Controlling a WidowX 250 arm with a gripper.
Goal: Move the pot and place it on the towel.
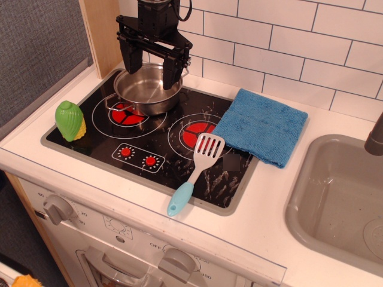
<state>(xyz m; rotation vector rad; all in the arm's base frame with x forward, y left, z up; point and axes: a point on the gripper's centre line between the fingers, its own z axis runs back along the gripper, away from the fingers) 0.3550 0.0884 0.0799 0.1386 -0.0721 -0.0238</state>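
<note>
Far left, on the black cooktop (158, 149) edge: toy corn cob (70, 120), green husk with yellow kernels, standing upright beside the left burner ring; below it, on the front panel of the bench (311, 251), a grey knob (57, 208).

Left rear burner: pot (146, 88), shiny steel, round, low-sided, sitting partly over the red ring and well apart from the towel; seems slightly tilted, cannot tell whether lifted clear of the glass.

Above the pot: hand (152, 75), black, hanging down from the top of the view; fingers spread, one (129, 60) over the pot's left rear rim, the other (170, 75) reaching down at the right part of the rim; cannot tell whether either finger presses the metal.

Centre front: spatula (196, 172), slotted white head over the right burner, light blue handle pointing toward the front edge of the cooktop; two small red dials printed to its left.

Right of centre: towel (261, 124), bright blue terry, folded flat, one corner overlapping the cooktop's right rear, remainder on the white bench against the tiled wall (299, 42).

Far right: grey sink (335, 197), sunk into the bench; dark faucet part (375, 137) at the frame edge.
</note>
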